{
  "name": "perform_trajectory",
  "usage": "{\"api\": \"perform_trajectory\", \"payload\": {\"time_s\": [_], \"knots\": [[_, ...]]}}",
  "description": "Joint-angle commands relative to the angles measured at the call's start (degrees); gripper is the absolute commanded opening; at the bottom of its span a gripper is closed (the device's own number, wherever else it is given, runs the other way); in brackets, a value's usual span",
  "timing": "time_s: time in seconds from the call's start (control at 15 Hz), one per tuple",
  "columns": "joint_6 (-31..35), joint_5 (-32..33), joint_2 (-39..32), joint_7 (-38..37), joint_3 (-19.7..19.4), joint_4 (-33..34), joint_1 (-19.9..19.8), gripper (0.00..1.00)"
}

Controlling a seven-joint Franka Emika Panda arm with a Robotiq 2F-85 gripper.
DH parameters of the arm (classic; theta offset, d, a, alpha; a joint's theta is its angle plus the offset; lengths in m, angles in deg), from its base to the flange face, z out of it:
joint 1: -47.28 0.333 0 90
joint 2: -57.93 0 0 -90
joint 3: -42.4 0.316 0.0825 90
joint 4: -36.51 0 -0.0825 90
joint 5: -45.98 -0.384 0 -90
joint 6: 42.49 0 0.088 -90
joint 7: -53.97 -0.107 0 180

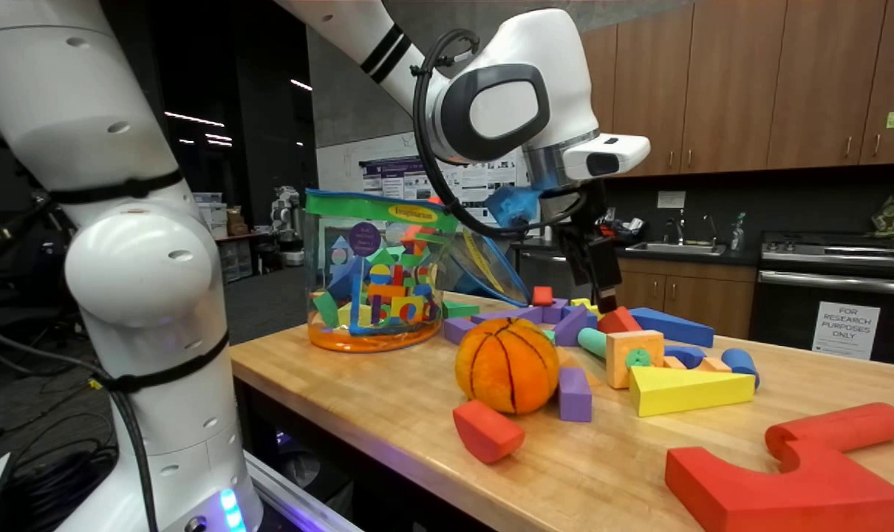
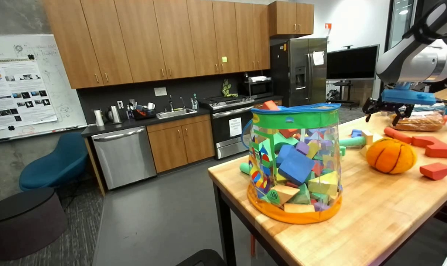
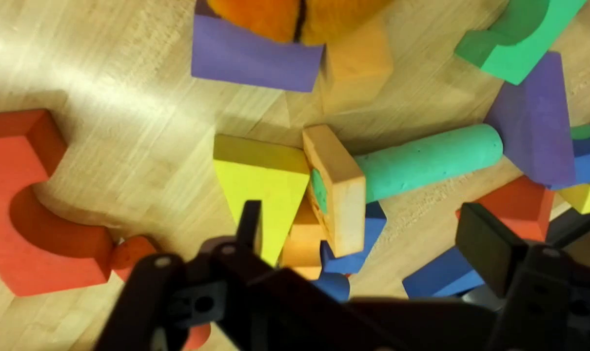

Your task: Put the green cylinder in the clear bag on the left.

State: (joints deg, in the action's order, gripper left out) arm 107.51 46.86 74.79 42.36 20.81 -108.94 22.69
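The green cylinder (image 3: 429, 157) lies on the table, one end against a wooden block (image 3: 349, 204). A green round shows in that block's face; I cannot tell if the cylinder passes through. The cylinder also shows in both exterior views (image 1: 592, 342) (image 2: 352, 142). The clear bag (image 1: 373, 342) stands upright, full of blocks, with a green top band and orange bottom rim; it shows in both exterior views (image 2: 295, 218). My gripper (image 3: 363, 219) is open and empty, above the blocks; its fingers also show in both exterior views (image 1: 602, 292) (image 2: 381, 119).
A yellow wedge (image 3: 261, 178) touches the wooden block. An orange ball (image 1: 507, 366) and a purple block (image 1: 575, 394) lie in front. Red blocks (image 1: 787, 480), a red wedge (image 1: 618, 320) and a blue wedge (image 1: 672, 326) lie around. The bag's lid (image 1: 488, 266) hangs open behind it.
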Motion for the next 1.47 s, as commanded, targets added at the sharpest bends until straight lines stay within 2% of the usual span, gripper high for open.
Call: {"api": "perform_trajectory", "payload": {"time_s": [0.0,0.33,0.6,0.73,0.93,1.0,1.4], "knots": [[0.50,0.67,0.39,-7.22,4.26,2.57,-1.11,1.00],[0.22,2.80,-1.64,-13.93,8.08,5.74,-1.52,1.00],[-1.21,6.78,-3.29,-18.33,9.37,7.31,-2.07,1.00],[-3.00,7.25,-4.27,-18.37,9.05,8.02,-1.49,1.00],[-8.18,4.42,-3.34,-14.59,8.03,8.13,0.83,1.00],[-4.71,5.74,-3.91,-16.44,8.01,7.17,0.09,1.00],[-6.83,5.36,-3.85,-15.76,7.99,7.65,0.78,1.00]]}}
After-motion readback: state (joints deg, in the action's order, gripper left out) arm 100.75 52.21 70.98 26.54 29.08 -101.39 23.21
